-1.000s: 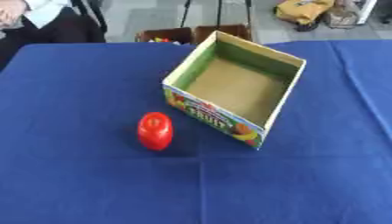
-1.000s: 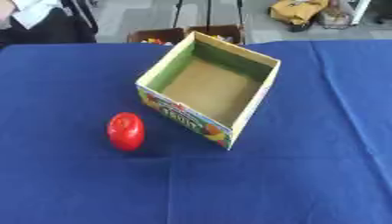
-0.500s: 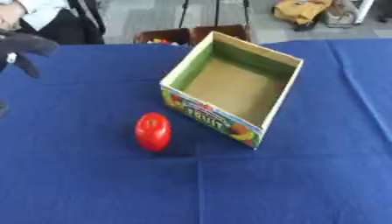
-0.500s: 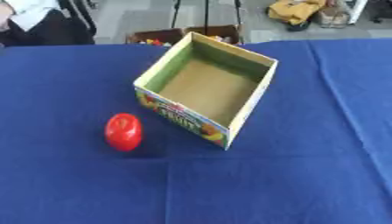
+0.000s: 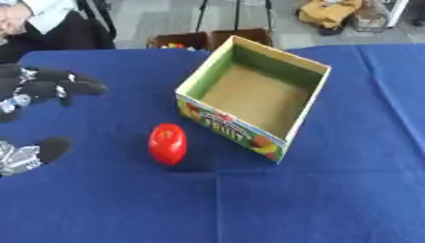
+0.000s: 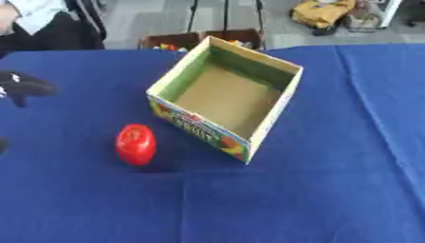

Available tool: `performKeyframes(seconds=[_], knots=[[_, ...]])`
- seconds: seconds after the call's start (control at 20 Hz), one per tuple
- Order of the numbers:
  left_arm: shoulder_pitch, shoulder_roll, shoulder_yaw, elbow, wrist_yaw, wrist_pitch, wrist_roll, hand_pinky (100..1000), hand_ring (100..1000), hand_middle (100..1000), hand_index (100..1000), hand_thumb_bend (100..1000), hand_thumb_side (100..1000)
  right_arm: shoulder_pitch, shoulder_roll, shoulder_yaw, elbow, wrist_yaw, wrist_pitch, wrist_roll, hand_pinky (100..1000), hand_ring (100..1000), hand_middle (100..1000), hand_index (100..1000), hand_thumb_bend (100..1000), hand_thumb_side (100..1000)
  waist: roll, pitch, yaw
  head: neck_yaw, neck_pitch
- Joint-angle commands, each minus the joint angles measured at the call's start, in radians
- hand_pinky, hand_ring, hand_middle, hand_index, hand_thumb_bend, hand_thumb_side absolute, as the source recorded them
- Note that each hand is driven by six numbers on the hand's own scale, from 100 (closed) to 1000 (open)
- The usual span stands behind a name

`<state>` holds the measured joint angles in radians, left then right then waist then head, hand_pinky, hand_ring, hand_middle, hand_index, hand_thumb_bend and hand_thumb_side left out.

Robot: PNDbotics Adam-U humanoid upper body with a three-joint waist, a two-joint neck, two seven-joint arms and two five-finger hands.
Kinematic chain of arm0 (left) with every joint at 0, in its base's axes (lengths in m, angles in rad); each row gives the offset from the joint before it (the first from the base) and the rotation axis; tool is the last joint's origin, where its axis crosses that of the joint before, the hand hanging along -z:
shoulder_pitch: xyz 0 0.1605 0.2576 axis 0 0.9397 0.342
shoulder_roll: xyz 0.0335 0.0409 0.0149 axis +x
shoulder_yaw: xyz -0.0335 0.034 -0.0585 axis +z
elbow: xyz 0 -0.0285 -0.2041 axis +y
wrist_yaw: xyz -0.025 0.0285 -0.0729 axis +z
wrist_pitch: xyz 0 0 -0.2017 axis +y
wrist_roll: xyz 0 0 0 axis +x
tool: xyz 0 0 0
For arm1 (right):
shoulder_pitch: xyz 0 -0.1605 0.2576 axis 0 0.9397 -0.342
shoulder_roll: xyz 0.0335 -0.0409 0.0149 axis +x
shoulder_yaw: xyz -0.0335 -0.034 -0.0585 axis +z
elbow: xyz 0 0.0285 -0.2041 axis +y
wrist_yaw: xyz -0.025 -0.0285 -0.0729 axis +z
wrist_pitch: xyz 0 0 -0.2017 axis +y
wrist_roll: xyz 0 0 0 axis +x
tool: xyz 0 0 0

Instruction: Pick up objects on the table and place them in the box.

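A glossy red object, perhaps a tomato, stands just left of the open, empty cardboard box.

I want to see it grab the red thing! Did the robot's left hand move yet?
Yes. The left hand has come in from the left edge of the view, fingers open, toward the red object lying beside the box. They are still apart.

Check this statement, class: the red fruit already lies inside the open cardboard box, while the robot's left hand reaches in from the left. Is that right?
Not quite. The red fruit is not inside the box; it stands on the blue tablecloth just left of it, as the left eye view shows. The box holds nothing visible. The left hand does reach in from the left.
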<state>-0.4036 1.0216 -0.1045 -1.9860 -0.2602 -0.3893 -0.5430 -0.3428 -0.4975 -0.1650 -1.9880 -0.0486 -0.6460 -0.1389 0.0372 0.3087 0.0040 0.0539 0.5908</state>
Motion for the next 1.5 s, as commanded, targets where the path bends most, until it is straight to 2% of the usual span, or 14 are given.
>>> performKeyframes(seconds=[0.05, 0.2, 0.4, 0.45, 0.8, 1.05, 1.2, 1.5], knots=[[-0.036, 0.007, -0.021, -0.014, -0.049, 0.005, -0.045, 655, 913, 936, 1000, 302, 943, -0.012, -0.013, 0.001, -0.012, -0.013, 0.001, 0.01, 785, 832, 655, 816, 100, 778, 0.004, -0.03, -0.001, 0.007, -0.008], [-0.064, -0.024, -0.045, -0.014, -0.095, 0.01, -0.049, 634, 902, 915, 1000, 361, 924, -0.012, -0.01, 0.003, -0.012, -0.018, 0.002, 0.017, 785, 832, 655, 816, 100, 778, 0.002, -0.031, -0.002, 0.01, -0.007], [-0.093, -0.064, -0.074, -0.014, -0.136, 0.033, -0.042, 612, 888, 909, 1000, 371, 922, -0.013, -0.007, 0.004, -0.012, -0.022, 0.004, 0.022, 785, 832, 655, 817, 100, 779, 0.001, -0.033, -0.002, 0.014, -0.004], [-0.105, -0.076, -0.083, -0.014, -0.15, 0.038, -0.052, 582, 872, 917, 1000, 375, 919, -0.012, -0.006, 0.004, -0.012, -0.023, 0.004, 0.023, 787, 833, 654, 817, 100, 780, 0.0, -0.033, -0.001, 0.016, -0.005], [-0.184, -0.169, -0.123, -0.014, -0.25, 0.062, -0.121, 643, 910, 940, 1000, 342, 875, -0.01, 0.0, 0.007, -0.012, -0.026, 0.008, 0.03, 789, 836, 653, 818, 100, 784, -0.002, -0.032, 0.005, 0.026, -0.014], [-0.22, -0.221, -0.153, -0.009, -0.318, 0.09, -0.125, 623, 902, 944, 1000, 321, 834, -0.007, 0.003, 0.009, -0.012, -0.027, 0.01, 0.034, 791, 838, 652, 817, 100, 786, -0.001, -0.034, 0.01, 0.034, -0.018], [-0.245, -0.246, -0.165, 0.014, -0.344, 0.1, -0.122, 629, 901, 942, 1000, 288, 829, -0.006, 0.005, 0.011, -0.012, -0.028, 0.013, 0.037, 792, 840, 651, 818, 100, 789, 0.0, -0.036, 0.014, 0.041, -0.016], [-0.286, -0.284, -0.185, 0.103, -0.411, 0.091, -0.128, 652, 903, 944, 1000, 280, 829, -0.004, 0.005, 0.014, -0.012, -0.031, 0.016, 0.042, 793, 840, 651, 818, 100, 789, 0.002, -0.039, 0.017, 0.061, -0.007]])
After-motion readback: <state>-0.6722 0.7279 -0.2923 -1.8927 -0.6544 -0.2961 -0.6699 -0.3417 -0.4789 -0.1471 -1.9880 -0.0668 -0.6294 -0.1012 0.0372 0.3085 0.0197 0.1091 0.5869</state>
